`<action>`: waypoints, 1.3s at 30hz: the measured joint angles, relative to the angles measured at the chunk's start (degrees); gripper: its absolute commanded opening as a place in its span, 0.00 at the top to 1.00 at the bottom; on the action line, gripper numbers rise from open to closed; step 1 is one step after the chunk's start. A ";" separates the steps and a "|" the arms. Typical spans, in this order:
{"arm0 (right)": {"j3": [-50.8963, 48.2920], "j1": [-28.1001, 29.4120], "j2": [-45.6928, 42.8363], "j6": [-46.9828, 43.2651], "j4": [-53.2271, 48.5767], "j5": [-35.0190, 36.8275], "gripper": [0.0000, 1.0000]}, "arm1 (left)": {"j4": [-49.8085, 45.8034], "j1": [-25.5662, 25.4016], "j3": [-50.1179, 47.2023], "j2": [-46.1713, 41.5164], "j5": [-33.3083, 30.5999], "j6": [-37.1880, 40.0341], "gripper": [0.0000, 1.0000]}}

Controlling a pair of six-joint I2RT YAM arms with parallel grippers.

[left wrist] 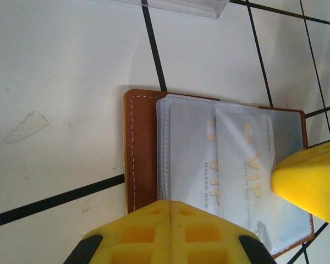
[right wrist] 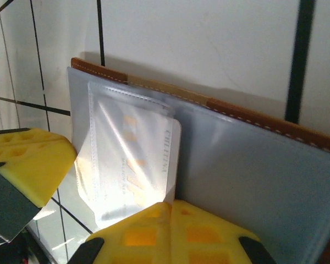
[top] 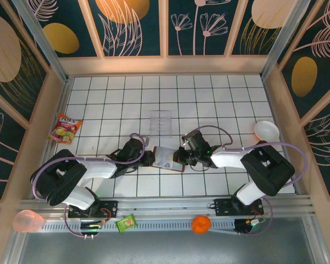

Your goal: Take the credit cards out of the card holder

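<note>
A: Card holder [top: 166, 158] is lying open at frame centre. I'm counting two credit cards [left wrist: 231, 165] in clear sleeves, and one holder.

B: Left gripper [left wrist: 170, 208] and right gripper [right wrist: 169, 208] are sitting pinched closed on its opposite ends, gripping nothing. Cards are looking thin, stiff, slick; pinching an exposed short edge seems best.

The card holder [top: 166, 157] lies open on the table [top: 220, 93], the credit cards [left wrist: 239, 159] in its sleeves. The left gripper [top: 150, 158] is on its 9 o'clock edge, the right gripper [top: 180, 158] on its 3 o'clock edge. A clear tray [top: 160, 122] lies near at 12 o'clock. A snack packet [top: 66, 128] is well apart at 10 o'clock and a bowl [top: 266, 131] at 2.
</note>
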 measured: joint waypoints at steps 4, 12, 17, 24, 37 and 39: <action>0.07 -1.38 -1.73 -1.25 -4.31 1.90 1.00 | 0.39 0.02 -0.28 -0.02 0.04 -0.17 1.00; -0.09 -1.66 -2.73 -1.90 -5.27 2.19 0.89 | 0.87 0.02 -0.57 -0.02 0.17 -0.20 1.00; -0.59 -0.70 -5.11 -2.95 -3.50 0.70 0.64 | 1.07 0.02 -0.68 -0.02 0.17 -0.42 1.00; -0.50 0.55 -3.65 -4.22 0.11 -3.04 0.62 | 1.07 0.02 -0.68 -0.02 0.17 -0.57 1.00; -0.52 0.55 1.36 -3.10 4.31 -5.68 0.77 | 1.09 0.02 -0.72 -0.07 0.17 -0.59 1.00; -0.52 0.55 1.86 -2.82 4.63 -5.77 0.84 | 1.09 0.02 -0.72 -0.07 0.17 -0.59 1.00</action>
